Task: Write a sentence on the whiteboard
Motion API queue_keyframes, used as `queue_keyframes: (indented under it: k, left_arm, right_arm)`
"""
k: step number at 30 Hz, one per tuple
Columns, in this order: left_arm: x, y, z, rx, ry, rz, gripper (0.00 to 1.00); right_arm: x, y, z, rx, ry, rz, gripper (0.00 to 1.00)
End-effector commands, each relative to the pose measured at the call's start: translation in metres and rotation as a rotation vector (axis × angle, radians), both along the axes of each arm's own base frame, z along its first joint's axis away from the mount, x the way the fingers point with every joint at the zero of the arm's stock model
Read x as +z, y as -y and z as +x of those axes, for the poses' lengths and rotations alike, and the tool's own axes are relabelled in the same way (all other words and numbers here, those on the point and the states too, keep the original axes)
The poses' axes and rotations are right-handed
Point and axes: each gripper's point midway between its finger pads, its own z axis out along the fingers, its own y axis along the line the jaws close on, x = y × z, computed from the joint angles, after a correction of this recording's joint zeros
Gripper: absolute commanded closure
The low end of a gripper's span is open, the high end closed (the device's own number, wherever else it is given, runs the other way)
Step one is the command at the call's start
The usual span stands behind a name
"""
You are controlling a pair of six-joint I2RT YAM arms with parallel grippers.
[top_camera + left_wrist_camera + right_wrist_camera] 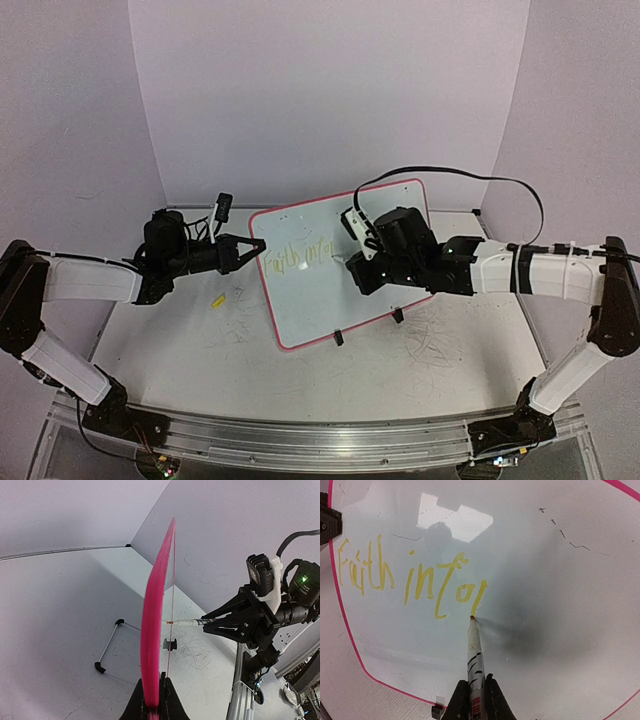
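Observation:
The whiteboard stands tilted on two black clip feet, with a red-pink rim. My left gripper is shut on its left edge; the left wrist view shows the rim edge-on between the jaws. My right gripper is shut on a white marker. The marker's orange tip touches the board at the foot of the last yellow stroke. The sentence reads roughly "Faith in tol" in yellow; it also shows in the top view.
A small yellow marker cap lies on the table left of the board. Grey scribble marks cover the tabletop. A wire stand lies behind the board. Walls close the back and sides.

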Motion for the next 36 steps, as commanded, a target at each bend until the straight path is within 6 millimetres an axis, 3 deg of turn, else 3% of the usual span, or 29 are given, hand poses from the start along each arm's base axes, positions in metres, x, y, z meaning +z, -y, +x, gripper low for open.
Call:
queue_keyframes:
  k: [1,13,29,36]
  left_arm:
    - [0.001,-0.002,0.002,0.018,0.043,0.037,1.0]
    - [0.0,-0.003,0.0,0.019,0.04,0.037,1.0]
    - [-0.002,-0.002,0.001,0.019,0.038,0.042,1.0]
    - [-0.002,-0.002,0.001,0.016,0.037,0.042,1.0]
  right_arm:
    - [0.027,-0.003,0.015,-0.052,0.066,0.051,1.0]
    - [0.036,0.0,0.028,-0.093,0.092,0.065,1.0]
    - [0.015,0.011,0.007,-0.074,0.02,0.047,1.0]
    - [0.02,0.01,0.007,-0.076,0.023,0.057,1.0]
